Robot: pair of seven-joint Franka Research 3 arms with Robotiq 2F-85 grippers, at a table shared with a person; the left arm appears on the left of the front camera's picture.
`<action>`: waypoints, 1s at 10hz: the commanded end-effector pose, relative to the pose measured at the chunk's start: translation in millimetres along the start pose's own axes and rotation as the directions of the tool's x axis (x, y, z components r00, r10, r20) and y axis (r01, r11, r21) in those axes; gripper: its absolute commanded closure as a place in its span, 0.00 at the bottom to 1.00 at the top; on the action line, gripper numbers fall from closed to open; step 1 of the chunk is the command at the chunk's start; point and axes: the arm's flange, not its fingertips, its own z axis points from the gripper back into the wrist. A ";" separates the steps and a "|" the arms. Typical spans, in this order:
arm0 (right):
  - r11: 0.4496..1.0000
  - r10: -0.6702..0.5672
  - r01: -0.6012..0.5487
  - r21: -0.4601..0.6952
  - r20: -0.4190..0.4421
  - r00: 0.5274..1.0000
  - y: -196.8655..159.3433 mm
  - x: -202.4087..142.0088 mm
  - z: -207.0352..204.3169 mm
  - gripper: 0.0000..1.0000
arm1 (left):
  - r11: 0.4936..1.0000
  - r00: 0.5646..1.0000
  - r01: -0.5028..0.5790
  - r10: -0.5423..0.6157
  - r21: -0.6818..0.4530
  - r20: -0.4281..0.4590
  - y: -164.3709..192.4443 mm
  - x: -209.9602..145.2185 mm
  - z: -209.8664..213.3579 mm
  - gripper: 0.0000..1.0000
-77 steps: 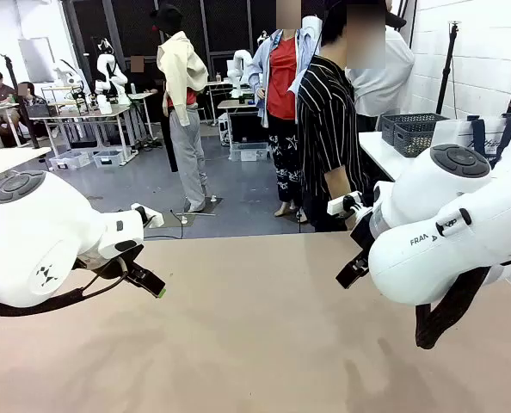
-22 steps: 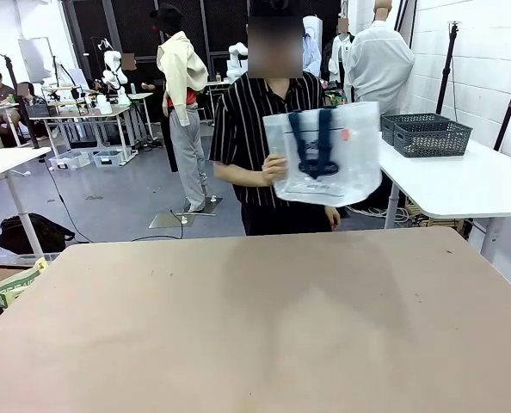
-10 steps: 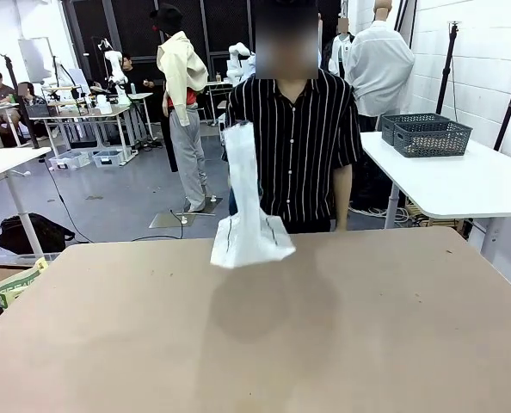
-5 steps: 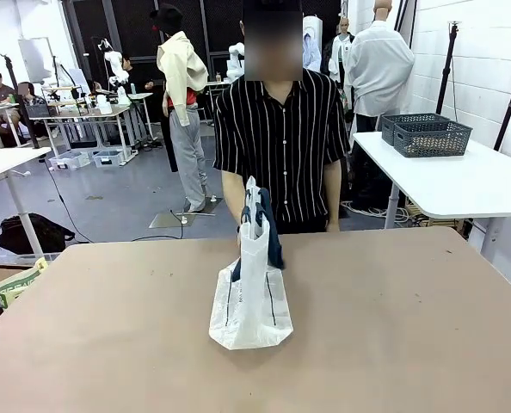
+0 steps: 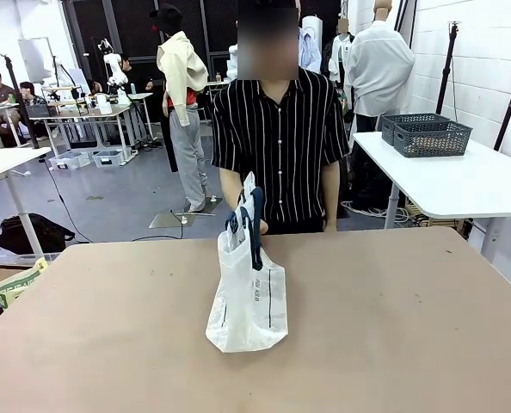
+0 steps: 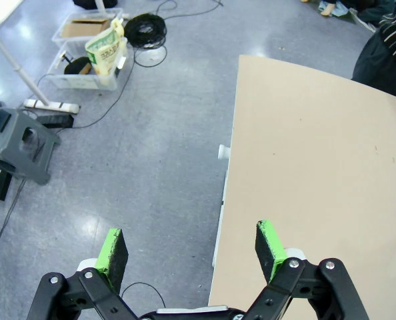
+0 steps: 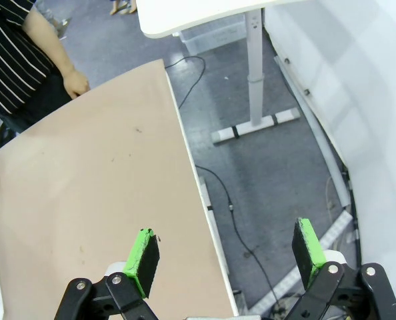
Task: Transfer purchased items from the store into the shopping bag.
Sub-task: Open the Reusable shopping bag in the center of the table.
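Note:
The shopping bag (image 5: 249, 301), translucent white with dark navy handles (image 5: 249, 219), stands upright on the middle of the brown table (image 5: 393, 327). A person's hand (image 5: 261, 226) at the far side holds its handles. The store, a dark grey lattice basket (image 5: 434, 138), sits on a white side table at the back right, beside another like it. The purchased items are out of view. My left gripper (image 6: 190, 243) is open over the floor just off the table's left edge. My right gripper (image 7: 225, 253) is open above the table's right edge, with nothing between its fingers.
The person in a striped shirt (image 5: 281, 146) stands at the far edge, with the other hand (image 7: 75, 83) hanging by the table. The white side table (image 5: 462, 185) stands right of mine. Boxes and cables (image 6: 95, 50) lie on the floor to the left.
The person has lowered the bag from the air onto the middle of the table and still holds its handles. Both grippers stay open.

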 end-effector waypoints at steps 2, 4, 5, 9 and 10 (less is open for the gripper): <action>1.000 -0.019 0.019 0.000 -0.003 1.000 0.8 -1.5 -1.8 0.00 | 1.000 1.000 -0.009 0.009 0.008 0.001 0.6 0.4 1.4 0.00; 1.000 0.000 0.000 0.000 0.000 1.000 0.0 0.0 0.0 0.00 | 1.000 1.000 0.000 0.000 0.000 0.000 0.0 0.0 0.0 0.00; 0.993 0.102 -0.106 0.055 0.064 0.993 40.8 17.9 26.9 0.00 | 0.989 0.988 0.148 -0.147 -0.017 0.041 -36.6 33.2 5.0 0.00; 0.861 0.298 -0.325 0.391 0.131 0.946 199.2 81.7 138.4 0.00 | 0.835 0.847 0.529 -0.511 -0.150 0.144 -228.3 148.9 24.6 0.00; 0.809 0.356 -0.363 0.461 0.106 0.928 237.2 83.9 155.0 0.00 | 0.784 0.814 0.580 -0.561 -0.220 0.147 -272.1 165.4 21.1 0.00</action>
